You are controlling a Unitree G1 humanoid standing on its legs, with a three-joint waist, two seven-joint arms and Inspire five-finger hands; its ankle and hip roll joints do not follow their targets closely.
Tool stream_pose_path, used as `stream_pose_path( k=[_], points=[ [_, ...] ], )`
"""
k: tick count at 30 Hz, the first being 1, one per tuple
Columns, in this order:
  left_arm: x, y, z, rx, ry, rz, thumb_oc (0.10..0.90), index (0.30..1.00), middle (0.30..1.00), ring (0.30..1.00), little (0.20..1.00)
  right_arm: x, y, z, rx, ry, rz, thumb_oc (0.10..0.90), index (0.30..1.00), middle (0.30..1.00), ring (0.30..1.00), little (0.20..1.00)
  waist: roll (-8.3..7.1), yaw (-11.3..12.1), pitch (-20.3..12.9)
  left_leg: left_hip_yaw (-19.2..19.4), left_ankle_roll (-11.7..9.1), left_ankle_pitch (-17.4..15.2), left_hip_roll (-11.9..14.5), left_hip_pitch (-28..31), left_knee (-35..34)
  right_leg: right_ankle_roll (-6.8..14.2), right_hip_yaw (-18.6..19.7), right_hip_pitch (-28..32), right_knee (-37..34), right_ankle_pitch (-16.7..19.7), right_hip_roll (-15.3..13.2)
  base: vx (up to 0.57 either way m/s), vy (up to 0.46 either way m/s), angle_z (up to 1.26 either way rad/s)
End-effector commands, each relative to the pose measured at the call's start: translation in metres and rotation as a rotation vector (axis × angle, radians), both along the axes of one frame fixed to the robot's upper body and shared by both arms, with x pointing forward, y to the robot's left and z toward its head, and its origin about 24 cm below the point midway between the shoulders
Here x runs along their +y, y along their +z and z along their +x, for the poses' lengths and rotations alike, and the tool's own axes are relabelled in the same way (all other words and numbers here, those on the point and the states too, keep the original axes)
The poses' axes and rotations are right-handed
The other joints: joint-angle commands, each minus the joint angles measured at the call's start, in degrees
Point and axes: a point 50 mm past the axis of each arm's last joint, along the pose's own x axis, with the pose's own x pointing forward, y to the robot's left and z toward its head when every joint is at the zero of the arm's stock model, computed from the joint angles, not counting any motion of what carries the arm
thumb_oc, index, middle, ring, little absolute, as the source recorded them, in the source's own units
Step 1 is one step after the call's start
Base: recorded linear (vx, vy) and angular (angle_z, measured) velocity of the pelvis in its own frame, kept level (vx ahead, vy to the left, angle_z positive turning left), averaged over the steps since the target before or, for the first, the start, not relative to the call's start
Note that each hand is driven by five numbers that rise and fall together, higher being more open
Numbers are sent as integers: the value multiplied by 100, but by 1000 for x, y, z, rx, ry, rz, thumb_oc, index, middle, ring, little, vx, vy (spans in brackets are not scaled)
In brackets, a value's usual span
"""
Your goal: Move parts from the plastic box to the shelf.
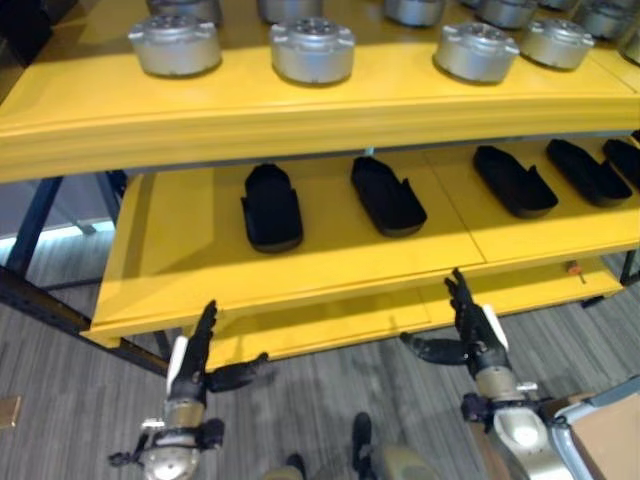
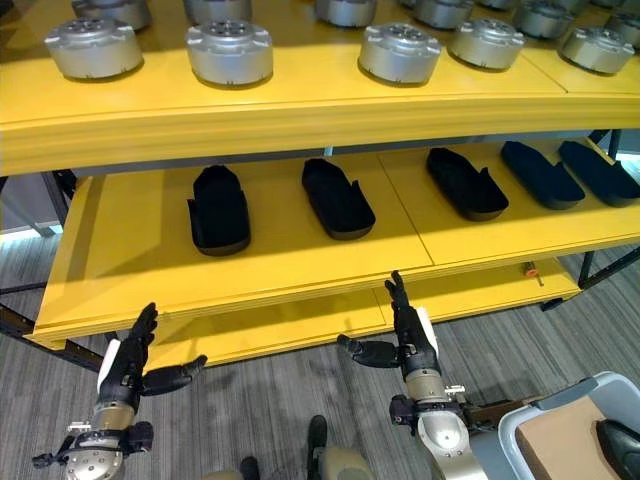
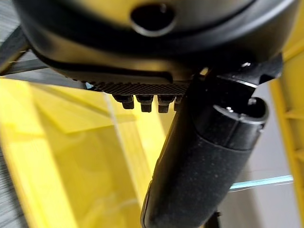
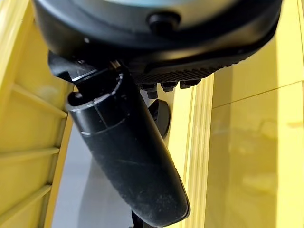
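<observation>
Left eye view gives me the yellow shelf [image 1: 330,105] first, the biggest thing in front of me. Its top board carries a row of round silver parts [image 1: 312,50], spaced apart so each sits flat. The middle board [image 1: 180,270] holds black shoe-shaped parts [image 1: 271,207] laid out side by side with gaps between them, which I judge leaves bare places, notably at its left end, for more.

Down at the lower right in the right eye view I see the corner of a pale plastic box [image 2: 560,415] with a brown sheet in it and one dark part [image 2: 620,440] at its edge; I take that as my supply.

My right hand [image 1: 478,330] and left hand [image 1: 195,362] both hang below the shelf's front edge, fingers straight and thumbs spread, holding nothing. I'd say they are raised ready, and the next pick calls for turning toward the box.
</observation>
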Motion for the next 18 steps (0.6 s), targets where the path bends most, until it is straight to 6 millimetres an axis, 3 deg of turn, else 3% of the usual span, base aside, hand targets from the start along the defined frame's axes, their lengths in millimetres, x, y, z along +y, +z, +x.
stream_pose_path(
  k=[1,4,5,7,9,10,11,13,14,18],
  points=[
    [-12,41,20,-238,-101,15,900,1000,1000,1000,1000,2,50,18,-259,44,47,900,1000,1000,1000,1000,265,25,-470,-118,-204,292,-71,163,-492,134,-51,-795,890,-103,233,-105,36,-26],
    [-21,45,27,-262,-142,5,900,1000,1000,1000,1000,1,55,14,-273,64,40,900,1000,1000,1000,1000,322,-62,-350,-72,-169,398,-74,215,-492,129,31,-997,1012,-44,383,-128,7,-57],
    [-23,49,29,-277,-147,13,900,1000,1000,1000,1000,4,57,16,-284,77,43,900,1000,1000,1000,1000,403,-23,-232,11,-171,524,-17,197,-492,117,-197,-1029,1349,-108,321,-177,-56,-97],
    [-22,54,31,-301,-133,4,900,1000,1000,1000,1000,16,65,25,-322,105,62,900,1000,1000,1000,1000,554,221,-158,318,-186,613,80,29,-492,58,-706,-636,1807,-392,-280,-266,-123,-114],
    [-18,51,30,-297,-101,-10,900,1000,1000,1000,1000,25,72,36,-354,110,83,900,1000,1000,1000,1000,610,542,-488,536,-217,628,193,-321,-451,78,-1017,-26,1599,-405,-1059,-211,-222,-96],
    [-17,48,30,-284,-91,-15,900,1000,1000,1000,1000,25,72,36,-358,99,87,900,1000,1000,1000,1000,561,620,-639,543,-243,625,215,-434,-434,95,-968,167,1456,-382,-1167,-89,-344,-103],
    [-14,40,28,-252,-62,-38,900,1000,1000,1000,1000,22,74,36,-363,84,72,900,1000,1000,1000,1000,449,706,-822,576,-323,615,247,-607,-361,129,-986,502,706,-484,-1114,-33,-315,-83],
    [-13,34,24,-226,-44,-66,900,1000,1000,1000,1000,19,73,35,-360,83,60,900,1000,1000,1000,1000,403,723,-868,663,-390,616,363,-664,-272,134,-1087,633,263,-492,-1020,-44,-341,-69],
    [-14,30,25,-209,-37,-88,900,1000,1000,1000,1000,15,73,33,-358,67,49,900,1000,1000,1000,1000,354,659,-814,662,-425,687,517,-754,-190,114,-994,640,96,-514,-814,-44,-364,-72],
    [-21,24,25,-174,-80,-112,900,1000,1000,1000,1000,-6,74,23,-360,7,10,900,1000,1000,1000,1000,330,370,-722,826,-418,912,870,-787,-185,117,-980,741,-429,-430,-445,-54,-343,-1]
  ],
)
